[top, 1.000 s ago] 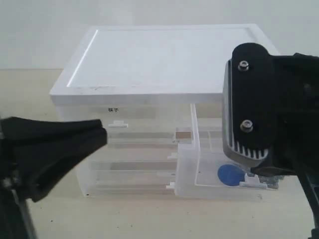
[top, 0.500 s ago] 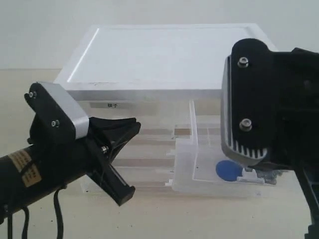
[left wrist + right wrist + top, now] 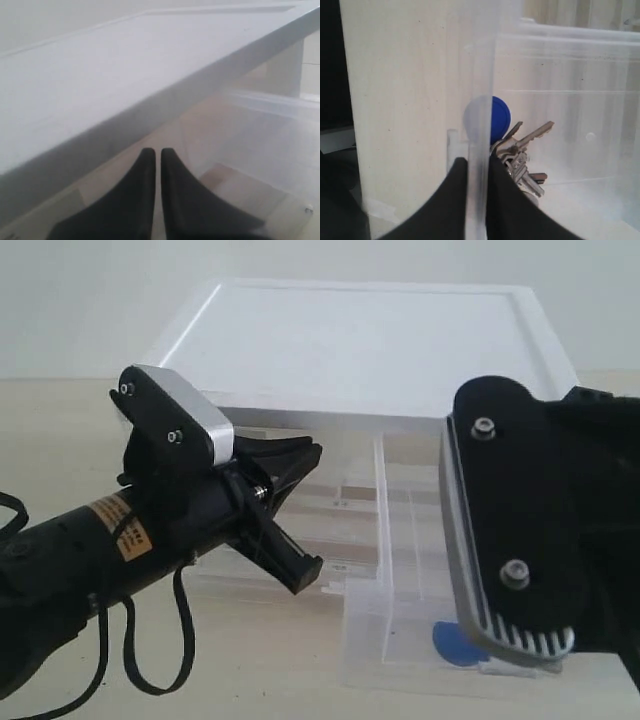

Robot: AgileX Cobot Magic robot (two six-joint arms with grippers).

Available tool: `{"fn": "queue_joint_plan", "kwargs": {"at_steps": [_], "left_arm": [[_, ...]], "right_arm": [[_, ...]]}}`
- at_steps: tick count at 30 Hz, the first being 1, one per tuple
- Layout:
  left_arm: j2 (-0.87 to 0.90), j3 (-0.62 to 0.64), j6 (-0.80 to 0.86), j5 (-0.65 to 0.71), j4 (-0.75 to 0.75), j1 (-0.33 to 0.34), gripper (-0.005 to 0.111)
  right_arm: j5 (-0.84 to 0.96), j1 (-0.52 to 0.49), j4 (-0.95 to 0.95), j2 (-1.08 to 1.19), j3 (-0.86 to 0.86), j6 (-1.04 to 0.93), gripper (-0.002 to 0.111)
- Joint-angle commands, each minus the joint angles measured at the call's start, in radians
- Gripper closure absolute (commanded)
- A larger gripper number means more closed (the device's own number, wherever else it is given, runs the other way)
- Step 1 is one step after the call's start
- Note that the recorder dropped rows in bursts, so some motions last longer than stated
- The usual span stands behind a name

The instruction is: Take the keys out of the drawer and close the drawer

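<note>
My right gripper (image 3: 476, 162) is clamped on the open drawer (image 3: 480, 75) at its front wall, with the keys (image 3: 520, 150) lying inside just behind it. My left gripper (image 3: 155, 152) is closed and empty near the cabinet (image 3: 370, 340). There's a pale wooden tabletop (image 3: 60, 430) and a plain white wall (image 3: 100, 300).

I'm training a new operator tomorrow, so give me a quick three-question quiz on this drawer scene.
1. True or false: the keys lie on the table, outside the drawer.
2. What is the right pincer closed on? A) the keys B) the drawer's front wall C) nothing
3. Fill in: the drawer now stands ____ (open or closed).

Key: 1 false, the keys lie inside the drawer. 2 B. 3 open.
</note>
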Motion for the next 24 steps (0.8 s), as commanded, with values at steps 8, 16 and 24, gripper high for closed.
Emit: {"fn": "queue_joint_plan", "kwargs": {"at_steps": [8,16,24], "left_arm": [[0.007,-0.018,0.008,0.012,-0.029,0.042,0.102],[0.025,-0.018,0.008,-0.003,-0.029,0.042,0.102],[0.025,-0.018,0.008,-0.014,-0.029,0.042,0.102]], "right_arm": [[0.013,0.002,0.143,-0.050,-0.011,0.008,0.107],[0.013,0.002,0.141,-0.052,0.076,0.025,0.107],[-0.033,0.002,0.091,-0.060,0.076,0.055,0.107]]}}
